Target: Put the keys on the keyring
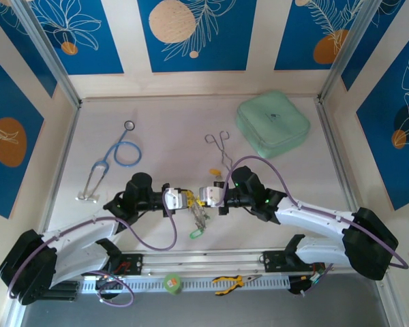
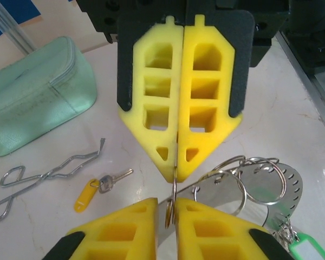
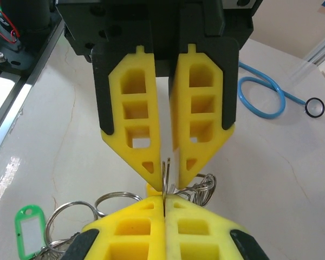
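alignment matters. right pincer point(image 3: 163, 200) is clenched on a thin loop of the keyring point(image 2: 281, 184), meeting left pincer point(image 2: 167, 205) tip to tip; whether the left grips cannot be told. hold tips level. a yellow-tagged key point(image 2: 111, 180) lies on the surface point(image 2: 38, 233) behind and to the right of the left pincer.

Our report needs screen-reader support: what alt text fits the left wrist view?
The left gripper and right gripper, yellow-fingered, meet tip to tip at a thin metal ring, beside the silvery keyring with a green tag. Behind lie a yellow-tagged key, forceps and a mint pouch.
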You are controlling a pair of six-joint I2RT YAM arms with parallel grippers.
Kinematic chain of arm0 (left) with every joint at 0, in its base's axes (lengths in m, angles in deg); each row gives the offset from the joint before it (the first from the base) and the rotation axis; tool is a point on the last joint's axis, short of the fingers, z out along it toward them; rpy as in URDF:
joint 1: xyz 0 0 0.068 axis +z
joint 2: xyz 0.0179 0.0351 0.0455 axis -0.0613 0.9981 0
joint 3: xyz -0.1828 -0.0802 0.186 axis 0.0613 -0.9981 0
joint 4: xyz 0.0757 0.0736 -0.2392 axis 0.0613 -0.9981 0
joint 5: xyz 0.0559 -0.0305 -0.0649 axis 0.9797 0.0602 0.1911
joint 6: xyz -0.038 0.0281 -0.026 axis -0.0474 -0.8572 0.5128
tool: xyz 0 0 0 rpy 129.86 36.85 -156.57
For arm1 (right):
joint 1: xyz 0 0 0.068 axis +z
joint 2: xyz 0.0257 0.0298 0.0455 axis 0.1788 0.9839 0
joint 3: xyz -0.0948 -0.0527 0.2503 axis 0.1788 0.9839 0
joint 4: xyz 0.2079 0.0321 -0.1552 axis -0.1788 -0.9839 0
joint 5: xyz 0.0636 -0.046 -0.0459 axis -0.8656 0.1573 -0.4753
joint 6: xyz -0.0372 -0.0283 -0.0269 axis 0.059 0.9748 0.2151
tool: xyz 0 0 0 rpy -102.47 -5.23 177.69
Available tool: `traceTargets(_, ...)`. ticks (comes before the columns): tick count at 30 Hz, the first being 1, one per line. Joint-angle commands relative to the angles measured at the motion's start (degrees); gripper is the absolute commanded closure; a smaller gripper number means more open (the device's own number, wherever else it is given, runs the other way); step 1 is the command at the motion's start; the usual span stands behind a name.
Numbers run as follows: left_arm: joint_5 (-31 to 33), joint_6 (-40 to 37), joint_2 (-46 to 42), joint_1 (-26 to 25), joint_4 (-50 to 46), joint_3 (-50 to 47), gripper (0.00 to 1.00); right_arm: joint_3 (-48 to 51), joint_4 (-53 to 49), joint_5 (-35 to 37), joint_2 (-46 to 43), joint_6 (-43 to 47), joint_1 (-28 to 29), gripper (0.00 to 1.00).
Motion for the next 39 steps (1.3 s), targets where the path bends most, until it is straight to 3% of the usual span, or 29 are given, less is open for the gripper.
traceTargets(1, 0.46, 0.78, 0.19, -0.21, 3.54, 1.03, 0.98, -2.15, -1.69, -2.63, 0.32, -0.59, 0.48, 1.0)
traceTargets(4, 0.13, -0.17, -0.2, -0.25, 2.89, 0.95, 1.0, -1.86, -1.69, -3.49, 0.01, -0.92, 0.03, 1.0)
traceTargets(8, -1.54, -0.53, -0.29, -0.2, 3.1, 0.69, 1.0, -2.18, -2.15, -5.59, 1.08, -1.38, -1.53, 0.83)
traceTargets(15, -4.05, 0.55, 0.89, -0.23, 5.82, 0.25, 1.0, -2.76, -1.59, -7.54, 3.19, -0.32, -2.57, 0.8)
traceTargets(22, -5.43, 0.16, 2.25, -0.11, 5.74, 0.76, 1.0, -3.07, 0.48, -10.17, 3.44, -0.83, -3.19, 0.84)
traceTargets(27, -5.96, 1.64, 3.12, -0.15, 7.57, 0.77, 1.0, -3.32, 1.39, -10.88, 4.35, -0.92, -3.3, 1.0)
traceTargets(29, -5.14, 2.01, 3.16, -0.17, 7.78, 0.69, 1.0, -3.21, 1.7, -10.78, 4.43, -1.18, -3.4, 1.0)
traceTargets(30, -4.32, 2.25, 2.94, -0.15, 7.85, 0.61, 0.9, -3.09, 1.42, -10.38, 4.24, -1.19, -3.38, 1.0)
traceTargets(32, -1.23, 2.9, 1.58, -0.14, 7.65, -0.18, 0.6, -2.94, 0.07, -8.71, 3.3, -1.34, -3.55, 1.0)
traceTargets(34, 1.48, 2.64, -0.77, 0.01, 6.02, -0.7, 0.42, -2.8, -2.0, -6.85, 1.8, -1.42, -3.64, 1.0)
traceTargets(36, 4.87, 2.84, -4.07, 0.14, 2.65, -0.76, 0.31, -2.46, -4.26, -5.35, 0.05, -1.53, -3.7, 1.0)
traceTargets(39, 8.91, 3.39, -9.6, 0.21, -2.07, -0.42, 0.23, -1.92, -7.93, -3.4, -3.0, -1.76, -3.66, 1.0)
